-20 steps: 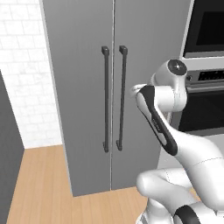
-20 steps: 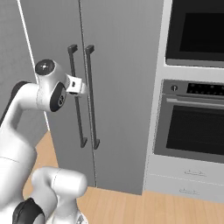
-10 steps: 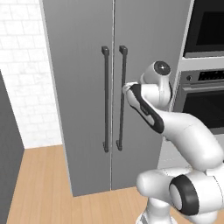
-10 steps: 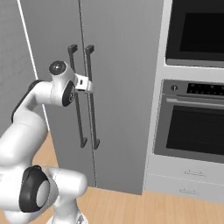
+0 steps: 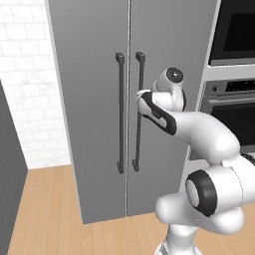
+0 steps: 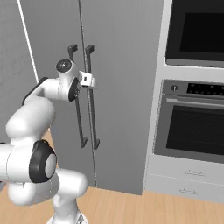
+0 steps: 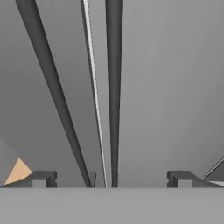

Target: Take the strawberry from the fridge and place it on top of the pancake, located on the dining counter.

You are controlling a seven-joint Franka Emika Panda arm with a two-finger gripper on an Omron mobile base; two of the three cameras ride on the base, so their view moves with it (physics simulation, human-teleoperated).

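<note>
**Two closed doors between me and the berry**

Both fridge doors are shut, so the strawberry, which I judge to be inside, is hidden from me. I have the gripper up at handle height, close in front of the right-hand door's bar handle, which runs between the spread fingertips with nothing pinched. The left handle slants past just beside it. From the right base camera the hand sits right at the bars, though not clearly lined up so a squeeze could catch one bar alone. An oven stands beside the fridge.
</note>
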